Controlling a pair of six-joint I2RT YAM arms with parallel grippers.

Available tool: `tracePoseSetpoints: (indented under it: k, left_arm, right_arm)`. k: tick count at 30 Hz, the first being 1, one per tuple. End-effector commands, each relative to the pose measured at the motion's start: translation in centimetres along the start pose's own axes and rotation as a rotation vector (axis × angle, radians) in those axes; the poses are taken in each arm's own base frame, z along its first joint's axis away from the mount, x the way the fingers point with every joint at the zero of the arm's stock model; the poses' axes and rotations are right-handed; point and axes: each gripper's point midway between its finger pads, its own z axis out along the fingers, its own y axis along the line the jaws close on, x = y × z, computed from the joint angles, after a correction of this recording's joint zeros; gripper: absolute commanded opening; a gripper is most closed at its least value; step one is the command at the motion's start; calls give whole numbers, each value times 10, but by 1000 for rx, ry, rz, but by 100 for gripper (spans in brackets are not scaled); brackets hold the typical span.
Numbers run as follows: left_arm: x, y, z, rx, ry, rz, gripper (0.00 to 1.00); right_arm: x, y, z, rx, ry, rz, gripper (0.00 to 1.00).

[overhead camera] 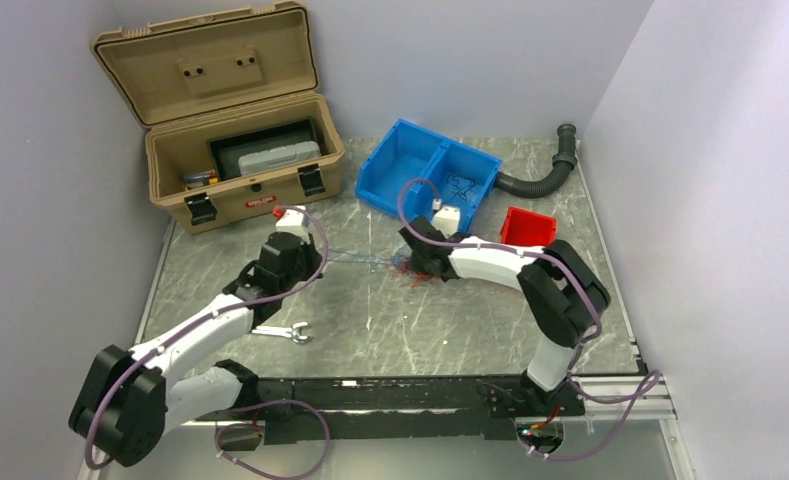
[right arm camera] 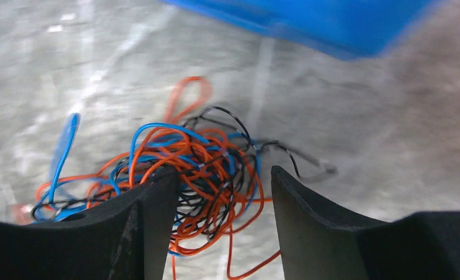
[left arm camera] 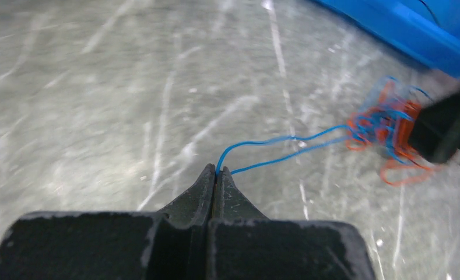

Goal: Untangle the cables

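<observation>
No text can be read anywhere. The tan case (overhead camera: 245,170) carries a small red label (overhead camera: 261,201) on its front, between the latches, but its print is too small to make out.

My top view looks steeply down from high behind the near edge, taking in the whole table (overhead camera: 390,330). Both wrist views skim low and close over it; all three share the cables (left arm camera: 390,131), right of frame on the left wrist, lower centre on the right.
</observation>
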Motion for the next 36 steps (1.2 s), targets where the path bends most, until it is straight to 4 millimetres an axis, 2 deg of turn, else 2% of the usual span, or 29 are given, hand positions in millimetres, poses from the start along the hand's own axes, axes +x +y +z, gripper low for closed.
tracePoseSetpoints:
  k: [1, 5, 8, 9, 12, 15, 17, 20, 23, 27, 30, 33, 36]
  left_arm:
    - [-9, 66, -25, -370, -117, -118, 0]
    - [-6, 96, -45, -545, -172, -217, 0]
    - [-9, 98, -49, -562, -186, -225, 0]
    - [-11, 91, -45, -511, -174, -183, 0]
    - [-18, 47, -28, -233, -160, -78, 0]
    - [-24, 14, -25, -32, -195, -20, 0]
    - [-26, 3, -28, 33, -217, -2, 0]
    - [-26, -2, -30, 69, -230, 10, 0]
    - [-26, -4, -30, 80, -229, 15, 0]
    - [-27, -2, -28, 64, -218, 16, 0]
    - [-26, 0, -28, 57, -217, 15, 0]
    - [-27, 1, -29, 49, -222, 13, 0]
    - [-26, 5, -29, 26, -219, 8, 0]
  right_arm:
    - [15, -84, -7, 218, 9, 119, 59]
    - [10, -107, -16, 241, -27, 237, 57]
    - [0, -108, -25, 196, -69, 276, 56]
    - [-5, -98, -27, 133, -68, 229, 56]
    - [-21, -64, -39, -69, -89, 129, 58]
    - [-33, -34, -59, -266, -137, 43, 65]
    - [-38, -16, -76, -399, -170, -8, 69]
    - [-44, -7, -86, -455, -184, -37, 73]
    - [-43, -8, -78, -397, -137, -58, 71]
    - [-30, -15, -60, -302, -51, -60, 66]
    - [-17, -5, -56, -368, -17, -76, 64]
    - [-5, 0, -52, -389, 22, -90, 66]
    - [11, -17, -28, -240, 110, -104, 66]
